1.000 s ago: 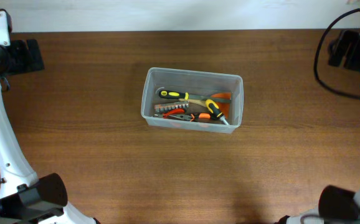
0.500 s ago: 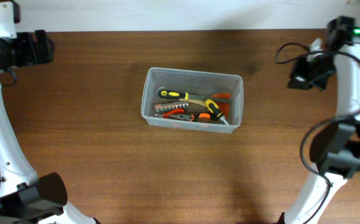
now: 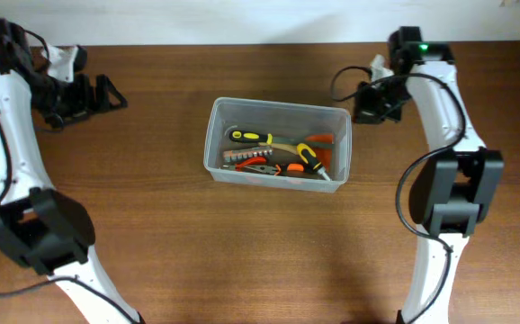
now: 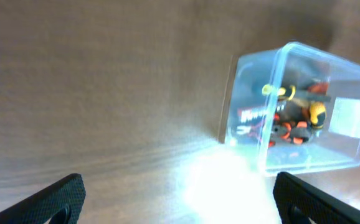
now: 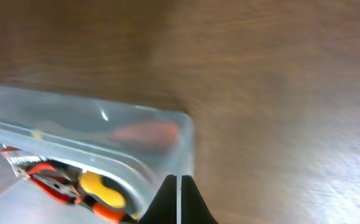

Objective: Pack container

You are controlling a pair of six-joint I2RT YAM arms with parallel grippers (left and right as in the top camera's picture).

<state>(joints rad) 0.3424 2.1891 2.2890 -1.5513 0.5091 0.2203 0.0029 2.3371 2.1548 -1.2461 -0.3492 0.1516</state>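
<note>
The clear plastic container (image 3: pixel 209 144) stands at the table's middle, holding yellow-and-black handled screwdrivers (image 3: pixel 253 138) and orange-handled pliers (image 3: pixel 262 166). My left gripper (image 3: pixel 112 94) hovers open at the back left, well apart from the tub. In the left wrist view its fingertips (image 4: pixel 60 198) sit wide apart with only table between them, and the container (image 4: pixel 354 163) lies ahead to the right. My right gripper (image 3: pixel 362 106) is shut on nothing, just off the tub's back right corner. In the right wrist view the right gripper (image 5: pixel 180 202) sits beside the container's corner (image 5: pixel 181 138).
Brown wooden table (image 3: pixel 152 234) all round the tub. The right arm's cable (image 3: pixel 341 79) loops above the tub's back right corner. A bright glare patch (image 4: pixel 223 180) washes out the table in the left wrist view.
Both arms have swung in from the table's far corners toward the container, the right one ending close to its back right corner. The container and tools have not moved.
</note>
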